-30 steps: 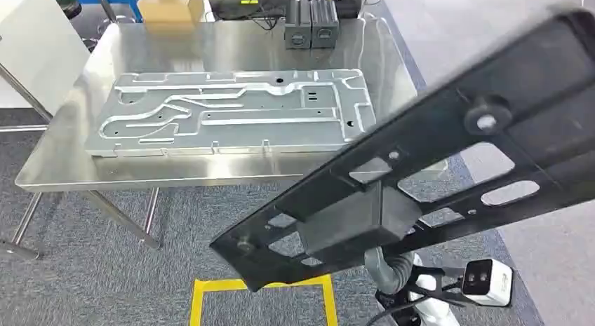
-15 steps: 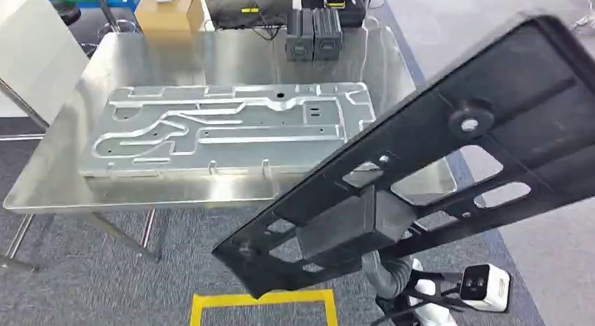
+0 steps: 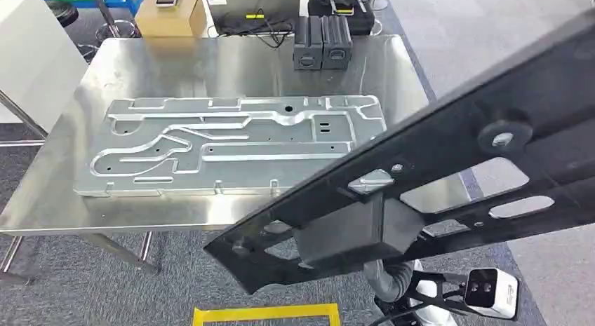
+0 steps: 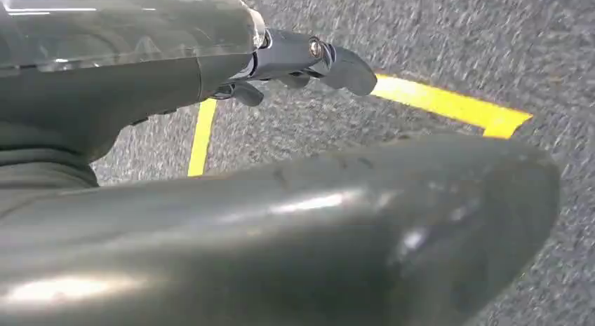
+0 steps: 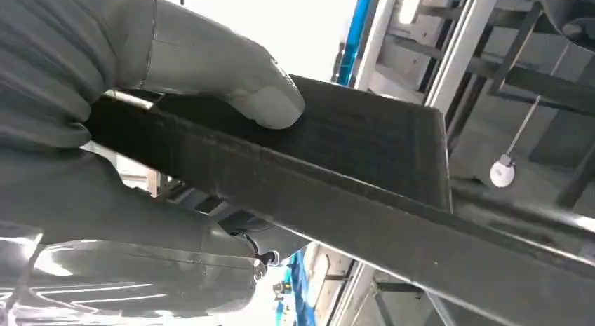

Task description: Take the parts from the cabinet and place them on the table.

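Black and long, the frame part point(image 3: 449, 165) hangs tilted in the air in front of the robot, its lower end low over the floor near the yellow floor tape point(image 3: 266, 314) and its upper end rising away to the right. The right robot hand point(image 5: 119, 116) holds it: in the right wrist view the thumb presses on one face of the part's edge while the fingers wrap the other side. The left robot hand point(image 4: 302, 63) hangs over grey carpet with nothing in it; its fingers are open and extended.

On the steel counter point(image 3: 231, 59) a silver machined plate point(image 3: 231, 144) already lies flat, parallel to the near edge, so one part appears delivered. Two dark boxes point(image 3: 323, 42) stand at the counter's far edge, well apart from the plate.

As a judgement, the task is partway along: the black part is out of the cabinet and close to the counter, but not yet over it or set down. Bare steel shows behind the plate and at its ends.
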Available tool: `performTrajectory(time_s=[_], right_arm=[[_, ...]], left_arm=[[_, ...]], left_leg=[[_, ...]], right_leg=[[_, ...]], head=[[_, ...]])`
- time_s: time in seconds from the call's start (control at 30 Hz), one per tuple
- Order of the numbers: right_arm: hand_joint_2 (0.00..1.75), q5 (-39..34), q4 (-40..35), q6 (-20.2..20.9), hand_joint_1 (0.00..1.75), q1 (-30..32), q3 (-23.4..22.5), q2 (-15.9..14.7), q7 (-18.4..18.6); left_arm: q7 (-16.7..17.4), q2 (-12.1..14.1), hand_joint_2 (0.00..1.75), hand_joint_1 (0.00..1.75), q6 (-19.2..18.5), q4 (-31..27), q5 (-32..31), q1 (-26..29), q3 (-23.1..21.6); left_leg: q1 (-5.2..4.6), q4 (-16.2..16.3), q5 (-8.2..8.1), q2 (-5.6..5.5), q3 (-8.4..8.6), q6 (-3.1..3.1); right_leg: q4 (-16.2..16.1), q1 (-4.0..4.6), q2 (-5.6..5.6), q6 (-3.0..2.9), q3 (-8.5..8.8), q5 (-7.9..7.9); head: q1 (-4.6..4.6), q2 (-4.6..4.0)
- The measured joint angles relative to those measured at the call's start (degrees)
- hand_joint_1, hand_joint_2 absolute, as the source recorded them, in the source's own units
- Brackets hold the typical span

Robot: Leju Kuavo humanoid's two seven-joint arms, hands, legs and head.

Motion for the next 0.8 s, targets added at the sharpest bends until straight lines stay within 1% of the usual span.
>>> performTrajectory(time_s=[0.03,0.07,0.1,0.13,0.17,0.2,0.23,0.27,0.3,0.33,0.37,0.4,0.43,0.47,0.5,0.53,0.57,0.6,0.63,0.67,0.7,0.73,0.77,0.8], right_arm=[[1.75,-0.11,-0.30,0.04,1.71,-0.06,-0.11,0.00,-0.04],[1.75,-0.13,-0.48,0.04,1.71,-0.03,-0.20,0.00,-0.09],[1.75,-0.09,-0.59,0.09,1.71,0.17,-0.33,0.00,-0.17],[1.75,0.11,-0.79,0.13,1.71,0.54,-0.55,0.00,-0.26],[1.75,0.29,-1.03,0.13,1.71,0.86,-0.85,0.00,-0.31],[1.75,0.61,-1.31,0.11,1.71,1.10,-1.09,0.00,-0.33],[1.75,1.14,-1.73,0.02,1.71,1.37,-1.40,0.00,-0.39],[1.75,1.64,-2.20,-0.32,1.71,1.54,-1.70,0.00,-0.39],[1.75,2.30,-2.29,-1.25,1.71,1.24,-2.08,0.00,-0.39],[1.75,2.64,-2.08,-1.96,1.71,0.53,-2.57,0.00,-0.39],[1.75,3.31,-0.82,-2.94,1.71,-1.30,-3.64,0.02,-0.37],[1.75,6.03,0.88,-5.57,1.71,-3.68,-5.10,0.04,-0.31],[1.75,9.17,2.72,-8.29,1.71,-5.94,-6.81,0.09,-0.31],[1.75,11.22,4.27,-9.82,1.71,-8.06,-8.12,0.09,-0.31],[1.75,14.03,6.06,-12.54,1.71,-9.69,-9.73,0.11,-0.16],[1.75,18.83,7.74,-17.32,1.71,-11.66,-10.90,0.20,0.24],[1.75,24.48,10.02,-22.76,1.71,-14.29,-11.76,0.22,0.86],[1.75,29.90,12.56,-27.58,1.71,-16.69,-12.33,0.22,2.17],[1.75,32.80,14.13,-30.06,1.71,-17.85,-12.63,0.20,2.95],[1.75,35.83,16.33,-33.32,1.71,-19.17,-13.01,0.20,3.85],[1.75,38.96,19.62,-35.72,1.71,-21.73,-12.94,0.20,4.97],[1.75,42.86,22.84,-37.82,1.71,-25.00,-12.68,0.20,6.39],[1.75,48.26,26.77,-40.60,1.71,-28.35,-12.35,0.20,9.26],[1.75,52.09,29.33,-42.35,1.71,-31.28,-11.93,0.20,11.12]], left_arm=[[-0.11,0.00,0.00,0.00,0.00,0.00,0.00,-0.05,0.00],[-0.17,0.07,0.00,0.00,-0.04,0.00,0.00,-0.12,0.00],[-0.28,0.13,0.00,0.00,-0.17,0.00,0.00,-0.13,0.00],[-0.39,0.15,0.00,0.00,-0.22,0.00,0.00,-0.09,0.00],[-0.41,0.24,0.00,0.00,-0.28,0.00,0.00,-0.02,0.00],[-0.41,0.31,0.00,0.00,-0.31,0.00,0.04,0.04,0.00],[-0.41,0.31,0.00,0.00,-0.26,0.00,0.18,0.08,0.00],[-0.41,0.31,0.00,0.00,-0.13,0.00,0.11,0.09,0.02],[-0.44,0.31,0.00,0.00,-0.04,0.00,-0.24,0.09,0.00],[-0.52,0.22,0.00,0.00,-0.07,0.02,-0.41,0.14,0.00],[-0.72,0.13,0.00,0.00,-0.18,0.02,-0.63,-0.10,0.00],[-1.00,0.15,0.00,0.00,-0.17,0.02,-0.66,-0.22,0.00],[-1.16,0.15,0.00,0.00,-0.18,0.02,-0.63,-0.32,0.00],[-1.36,0.15,0.00,0.00,-0.18,0.02,-0.63,-0.50,0.00],[-1.51,0.24,0.00,0.00,-0.22,0.02,-0.66,-0.61,0.00],[-1.77,0.18,0.00,0.00,-0.46,0.02,-0.72,-0.63,-0.02],[-1.97,0.11,0.00,0.00,-0.74,0.02,-0.99,-0.62,-0.04],[-2.12,0.13,0.00,0.00,-0.96,0.02,-1.27,-0.63,-0.09],[-2.16,0.22,0.00,0.00,-1.09,0.02,-1.27,-0.64,-0.09],[-2.23,0.26,0.00,0.00,-1.29,0.02,-1.33,-0.55,-0.13],[-2.25,0.33,0.00,0.00,-1.57,0.02,-1.46,-0.30,-0.20],[-2.32,0.37,0.00,0.00,-1.73,0.02,-1.66,-0.26,-0.24],[-2.40,0.50,0.00,0.00,-1.79,0.02,-1.84,-0.50,-0.26],[-2.49,0.66,0.00,0.00,-1.95,0.02,-1.86,-0.65,-0.28]], left_leg=[[0.00,-0.28,-0.26,0.00,0.64,0.39],[-0.03,-0.38,-0.56,0.00,1.03,0.68],[-0.11,-0.38,-0.95,0.00,1.36,0.83],[-0.22,-0.37,-1.40,-0.03,1.74,0.94],[-0.29,-0.37,-1.85,-0.06,2.23,0.98],[-0.35,-0.37,-2.31,-0.14,2.85,0.96],[-0.43,-0.37,-2.83,-0.19,3.59,0.91],[-0.53,-0.37,-3.29,-0.21,4.49,0.81],[-0.62,-0.40,-3.94,-0.21,5.33,0.63],[-0.55,-0.48,-4.38,-0.17,5.11,0.48],[-0.74,-0.42,-4.65,-0.11,5.36,0.08],[-0.59,-0.61,-4.73,0.20,4.99,-0.21],[-0.62,-0.11,-4.63,0.43,5.48,-0.45],[-0.66,-0.38,-4.39,0.46,5.85,-0.89],[-0.70,0.08,-4.77,0.42,5.59,-0.91],[-0.61,1.78,-5.29,0.36,5.15,-1.10],[-0.57,5.29,-6.62,0.36,3.22,-1.28],[-0.30,9.84,-8.29,0.33,0.39,-1.65],[-0.14,13.65,-9.83,0.33,-2.28,-1.94],[-0.04,16.41,-10.55,0.36,-4.58,-2.21],[0.06,16.63,-9.78,0.38,-5.56,-2.60],[0.20,14.44,-7.62,0.38,-5.38,-2.75],[0.35,9.90,-4.13,0.39,-4.14,-2.94],[0.55,4.48,-0.54,0.51,-2.25,-3.09]], right_leg=[[2.76,-0.02,-0.12,0.11,-1.42,-0.18],[6.85,-0.03,-0.16,0.37,-4.07,-1.51],[11.13,-0.10,-0.16,0.60,-7.05,-3.41],[14.53,-0.15,-0.18,0.78,-9.71,-5.10],[16.16,-0.16,-0.18,0.79,-11.56,-5.58],[15.44,-0.16,-0.19,0.76,-12.15,-4.49],[12.77,-0.14,-0.19,0.57,-11.72,-2.09],[8.29,-0.08,-0.19,0.09,-10.37,1.29],[3.21,0.24,-0.19,-0.46,-8.81,5.25],[0.03,0.46,-0.23,-1.06,-8.45,7.75],[-0.86,0.91,-0.28,-1.26,-8.35,6.46],[-0.45,0.89,-0.36,-1.32,-8.41,7.22],[-1.09,0.99,-0.01,-1.50,-8.46,7.14],[-1.26,1.11,0.01,-1.79,-8.10,7.03],[-1.90,0.51,-0.07,-2.00,-7.15,7.06],[-2.28,0.39,-0.23,-2.16,-6.54,6.98],[-2.30,0.29,-0.26,-2.38,-6.39,6.84],[-2.28,0.30,-0.25,-2.51,-6.31,6.74],[-2.27,0.32,-0.28,-2.57,-6.24,6.59],[-2.17,0.30,-0.39,-2.54,-6.23,6.42],[-2.04,0.21,-0.35,-2.51,-6.25,6.31],[-1.82,0.07,-0.12,-2.42,-6.23,6.18],[-1.52,-0.05,-0.05,-2.14,-6.17,5.97],[-1.17,-0.14,-0.06,-1.90,-6.10,5.70]], head=[[0.02,0.00],[0.02,0.00],[0.00,0.00],[0.00,0.00],[0.02,0.00],[0.02,0.00],[0.00,0.00],[0.02,0.00],[0.02,0.00],[0.00,0.00],[0.04,0.00],[-0.02,0.00],[0.00,0.00],[0.00,0.00],[0.00,0.00],[0.02,0.00],[-0.02,0.00],[-0.02,0.00],[0.00,0.00],[-0.02,0.00],[-0.02,0.00],[-0.02,0.00],[0.00,0.00],[-0.02,0.00]])
